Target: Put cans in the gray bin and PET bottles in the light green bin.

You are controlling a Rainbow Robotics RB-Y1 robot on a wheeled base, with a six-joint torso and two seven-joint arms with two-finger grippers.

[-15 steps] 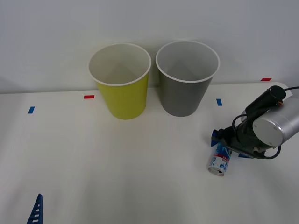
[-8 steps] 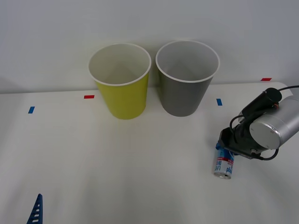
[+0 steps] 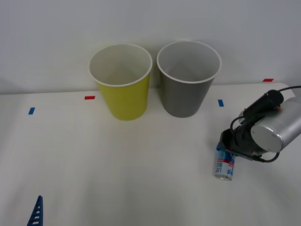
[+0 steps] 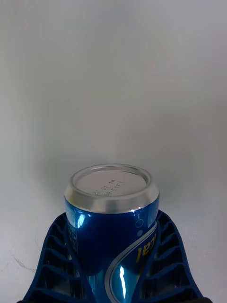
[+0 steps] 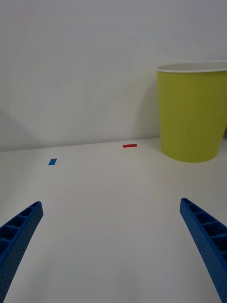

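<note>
- Since a second ago, the can point(image 3: 224, 164) has swung from a slanted lie to nearly straight, its silver end facing the near edge of the table point(image 3: 117, 174), and the right arm has shifted slightly with it.
- The right gripper point(image 3: 225, 149) sits low over the table on the robot's right, in front of and to the right of the gray bin point(image 3: 186, 84); its blue ribbed fingers point(image 4: 56, 260) are closed against both sides of the can, which fills the gap between them in the right wrist view.
- The can's lower end rests at the table surface or just above it; I cannot tell which.
- The light green bin point(image 3: 123, 87) stands just left of the gray bin, both upright by the back wall, well apart from the can.
- The left gripper point(image 5: 111, 246) hangs over the near left part of the table, fingers spread wide with nothing between them.
- Small red and blue tape marks point(image 3: 89, 98) dot the table.
</note>
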